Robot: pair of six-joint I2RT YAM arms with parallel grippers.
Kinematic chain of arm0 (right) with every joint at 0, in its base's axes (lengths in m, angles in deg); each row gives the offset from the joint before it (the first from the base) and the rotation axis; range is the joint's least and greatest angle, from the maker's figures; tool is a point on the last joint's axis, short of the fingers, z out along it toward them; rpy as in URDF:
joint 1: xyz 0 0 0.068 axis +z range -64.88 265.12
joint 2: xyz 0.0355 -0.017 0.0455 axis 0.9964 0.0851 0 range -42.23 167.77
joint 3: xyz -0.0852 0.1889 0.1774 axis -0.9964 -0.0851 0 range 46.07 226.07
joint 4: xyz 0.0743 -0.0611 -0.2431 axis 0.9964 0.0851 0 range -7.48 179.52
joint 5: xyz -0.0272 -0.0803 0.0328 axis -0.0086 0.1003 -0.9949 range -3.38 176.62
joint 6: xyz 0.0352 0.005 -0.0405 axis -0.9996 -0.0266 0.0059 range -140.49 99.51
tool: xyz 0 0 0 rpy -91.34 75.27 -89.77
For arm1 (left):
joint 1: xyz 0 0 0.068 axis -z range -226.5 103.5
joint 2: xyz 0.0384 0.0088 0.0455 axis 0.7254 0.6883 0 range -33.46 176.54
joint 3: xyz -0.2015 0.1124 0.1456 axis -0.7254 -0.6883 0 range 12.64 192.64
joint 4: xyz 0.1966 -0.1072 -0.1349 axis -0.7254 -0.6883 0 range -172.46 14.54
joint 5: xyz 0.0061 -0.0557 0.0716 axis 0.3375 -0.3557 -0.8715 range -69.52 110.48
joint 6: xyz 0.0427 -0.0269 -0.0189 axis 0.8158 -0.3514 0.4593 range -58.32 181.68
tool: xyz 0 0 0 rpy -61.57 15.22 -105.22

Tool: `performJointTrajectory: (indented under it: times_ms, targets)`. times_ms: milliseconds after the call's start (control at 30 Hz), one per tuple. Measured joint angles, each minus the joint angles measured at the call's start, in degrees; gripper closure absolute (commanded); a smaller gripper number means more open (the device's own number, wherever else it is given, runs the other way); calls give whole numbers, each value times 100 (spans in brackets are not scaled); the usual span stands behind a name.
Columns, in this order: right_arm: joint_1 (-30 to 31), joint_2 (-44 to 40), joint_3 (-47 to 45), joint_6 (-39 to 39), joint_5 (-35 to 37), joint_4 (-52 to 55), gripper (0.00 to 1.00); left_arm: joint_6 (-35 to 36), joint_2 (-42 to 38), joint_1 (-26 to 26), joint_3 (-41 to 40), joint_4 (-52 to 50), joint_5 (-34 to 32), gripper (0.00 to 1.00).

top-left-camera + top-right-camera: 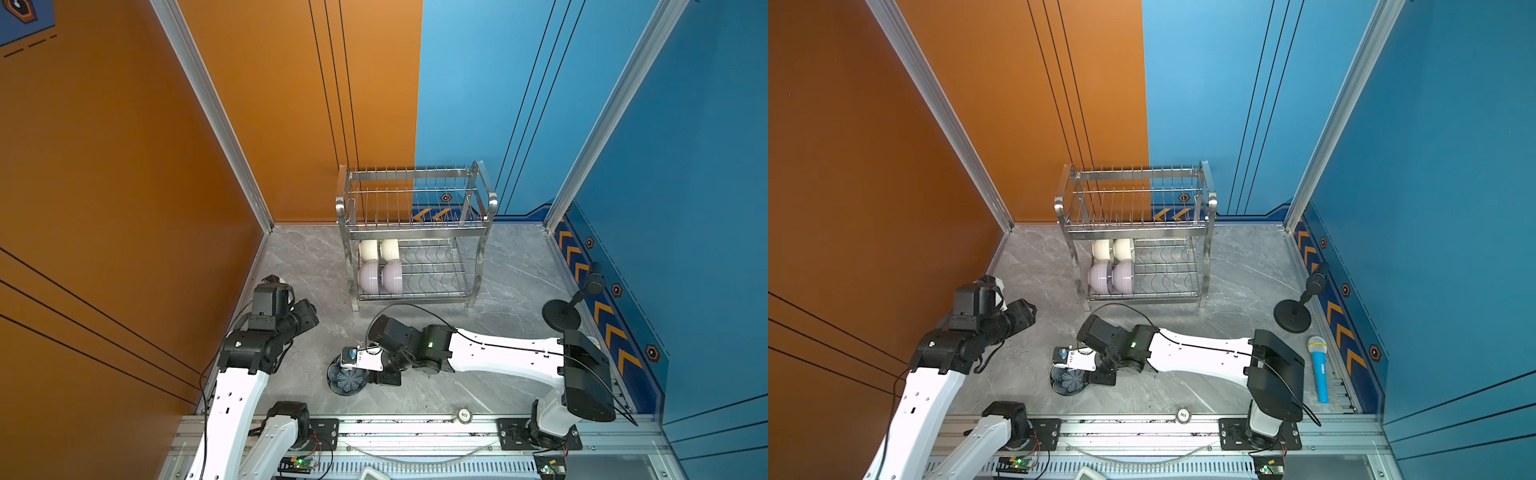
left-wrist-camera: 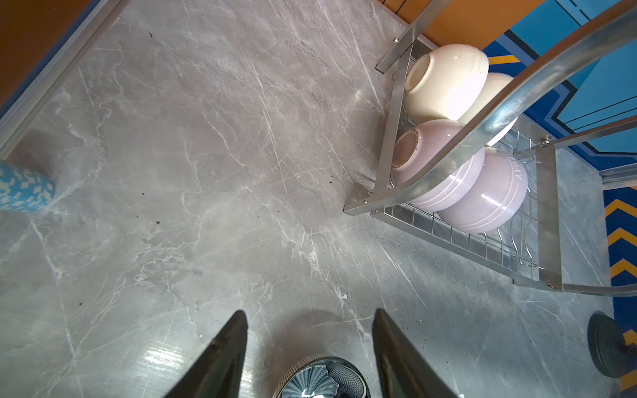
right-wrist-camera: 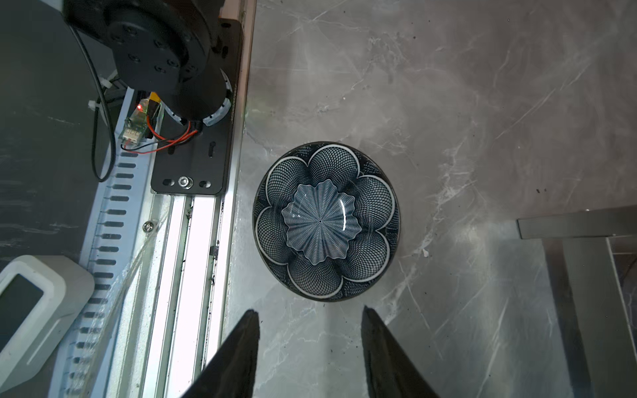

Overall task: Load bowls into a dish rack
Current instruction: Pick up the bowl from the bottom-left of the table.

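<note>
1. The dark bowl [image 3: 325, 220] was round and glossy. Fine blue-grey netting was drawn in six petal shapes around a ribbed, wavy-edged centre. It sat mouth up on the worktop [image 1: 498, 270], close to the near edge and left of the middle, as both top views showed [image 1: 347, 378] [image 1: 1068, 380].
2. The right gripper [image 3: 310, 310] was released. Its two black, tapering fingers stood apart with nothing between them, and the dark bowl lay just beyond their tips.
3. The left gripper [image 2: 309, 312] was likewise released and empty, its dark wedge-shaped fingers spread over bare stone near the left edge.
4. The dish rack [image 1: 490, 203] was shiny steel with two tiers: thin upright prongs on top, wavy wire below, and flat curved side frames. It stood at the middle of the far edge, against the wall.
5. At the left end of its lower tier, four smooth glazed bowls lay tipped on their sides. One cream bowl [image 1: 368, 250] and a second cream bowl [image 1: 390, 249] were in the far row. One lilac bowl [image 1: 369, 275] and a second lilac bowl [image 1: 392, 275], each with faint pale bands, were in the near row.
6. The worktop was polished grey marble-look stone with white veins and dark specks.
7. A black stand [image 1: 561, 316] with a round base and a blue toy microphone [image 1: 1318, 370] were by the right edge.
8. An aluminium rail [image 1: 415, 428] ran along the near edge. The walls were matt orange on the left and blue on the right.
</note>
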Motion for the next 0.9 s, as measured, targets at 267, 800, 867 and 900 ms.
performJointTrajectory:
  times_ms: [267,800,867,900]
  targets:
    - [503,713,470,310,444,260,50,90,199,-173,-31,190,273,41]
    - [776,1714,1051,426,780,326,54,177,341,-420,-160,369,691,41]
    - [782,1777,1082,450,817,323,56,212,345,-450,-160,378,719,41]
    - [782,1803,1099,463,835,326,57,219,348,-463,-160,385,726,41]
